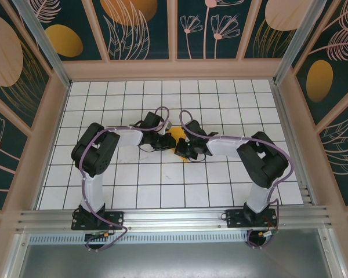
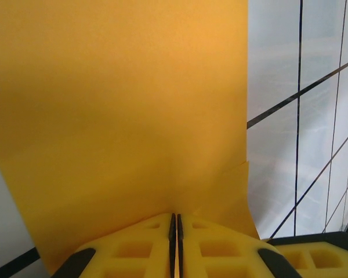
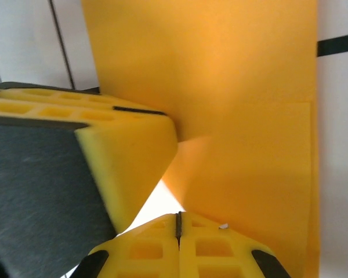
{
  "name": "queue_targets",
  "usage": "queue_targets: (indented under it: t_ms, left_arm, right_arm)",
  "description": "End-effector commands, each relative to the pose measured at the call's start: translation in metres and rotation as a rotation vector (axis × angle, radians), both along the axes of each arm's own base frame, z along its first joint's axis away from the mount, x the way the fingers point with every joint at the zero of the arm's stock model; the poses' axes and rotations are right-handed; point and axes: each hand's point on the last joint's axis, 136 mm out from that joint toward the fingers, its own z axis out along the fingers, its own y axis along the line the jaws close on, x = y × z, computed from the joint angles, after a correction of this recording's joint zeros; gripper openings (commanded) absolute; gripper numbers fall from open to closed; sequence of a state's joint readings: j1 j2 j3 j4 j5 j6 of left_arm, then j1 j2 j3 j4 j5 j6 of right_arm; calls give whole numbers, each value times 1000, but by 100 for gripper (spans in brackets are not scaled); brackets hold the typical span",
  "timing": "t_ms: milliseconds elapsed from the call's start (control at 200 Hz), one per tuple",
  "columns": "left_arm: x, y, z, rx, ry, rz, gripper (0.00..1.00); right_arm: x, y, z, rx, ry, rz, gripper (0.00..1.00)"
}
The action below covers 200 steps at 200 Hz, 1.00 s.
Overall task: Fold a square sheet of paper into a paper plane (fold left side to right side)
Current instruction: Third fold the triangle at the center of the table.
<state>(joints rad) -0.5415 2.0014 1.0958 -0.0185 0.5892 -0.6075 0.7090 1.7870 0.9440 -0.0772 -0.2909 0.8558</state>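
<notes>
The orange sheet of paper [image 1: 178, 139] sits at the middle of the white tiled floor, pinched between the two arms. In the left wrist view the sheet of paper [image 2: 116, 104] rises from my left gripper [image 2: 176, 215], which is shut on its lower edge, a second layer showing at the right. My left gripper [image 1: 165, 141] meets my right gripper [image 1: 184, 152] at the paper. In the right wrist view my right gripper [image 3: 178, 214] is shut, its tip against the layered sheet of paper [image 3: 238, 87]; whether paper sits between its pads is unclear. The left gripper's yellow foam finger [image 3: 127, 150] lies beside it. A paper plane is out of view.
The white tiled floor [image 1: 162, 185] stretches beneath the arms. Pink-framed painted walls [image 1: 174, 68] close the back and both sides. An aluminium rail [image 1: 174, 219] carrying both arm bases runs along the near edge.
</notes>
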Motion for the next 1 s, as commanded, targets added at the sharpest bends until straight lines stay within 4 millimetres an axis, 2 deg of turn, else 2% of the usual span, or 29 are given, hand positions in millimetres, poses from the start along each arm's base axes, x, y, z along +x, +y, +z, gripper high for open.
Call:
queue_targets:
  t_ms: [0, 440, 996]
  left_arm:
    - [-10, 23, -39, 139, 70, 41, 14]
    - [-9, 24, -41, 150, 69, 39, 13]
    - [-9, 25, -44, 163, 72, 41, 12]
  right_arm:
    - [3, -4, -5, -46, 12, -30, 0]
    - [-29, -31, -28, -149, 111, -12, 0]
    - [-60, -65, -35, -224, 150, -13, 0]
